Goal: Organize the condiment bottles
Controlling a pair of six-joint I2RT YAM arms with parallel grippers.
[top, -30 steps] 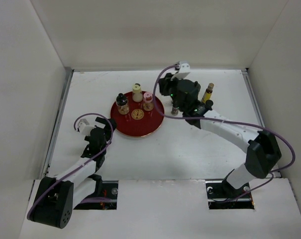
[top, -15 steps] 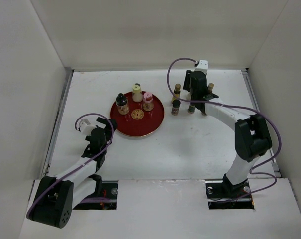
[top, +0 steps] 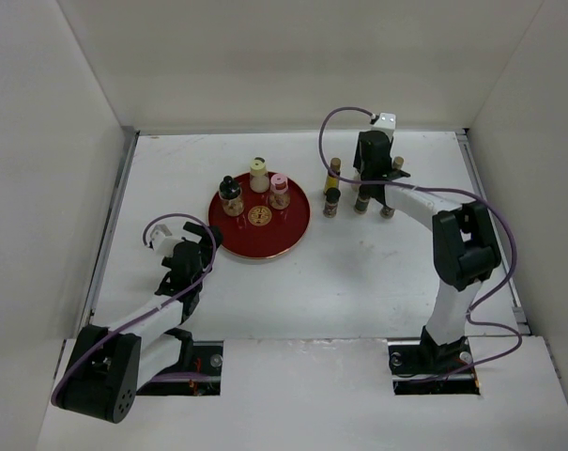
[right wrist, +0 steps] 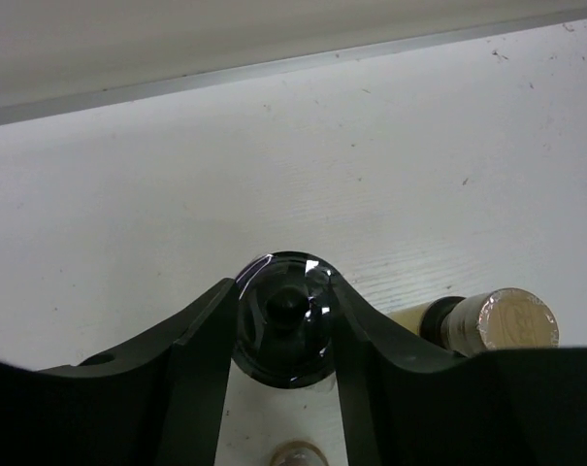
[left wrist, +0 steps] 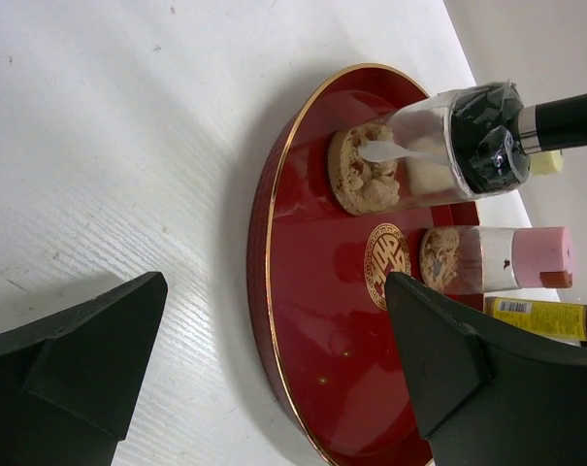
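Note:
My right gripper (top: 370, 183) is at the back right, its jaws closing around a black-capped bottle (right wrist: 285, 322) seen from above in the right wrist view (right wrist: 283, 291). Other bottles stand close around it: a slim yellow one (top: 333, 174), a dark-capped one (top: 331, 202) and three more (top: 387, 209). The red tray (top: 265, 240) holds a black-capped jar (top: 231, 195), a cream-capped bottle (top: 258, 175) and a pink-capped bottle (top: 280, 191). My left gripper (top: 194, 246) is open and empty at the tray's near-left rim (left wrist: 264, 291).
A tan-capped bottle (right wrist: 502, 325) stands right beside my right finger, and another cap (right wrist: 295, 454) shows just below the black-capped bottle. White walls enclose the table on three sides, with the back wall edge (right wrist: 274, 73) close behind the right gripper.
My right arm has swung right and back from beside the tray to the bottle cluster, and now closes on a black-capped bottle. The left arm has barely moved.

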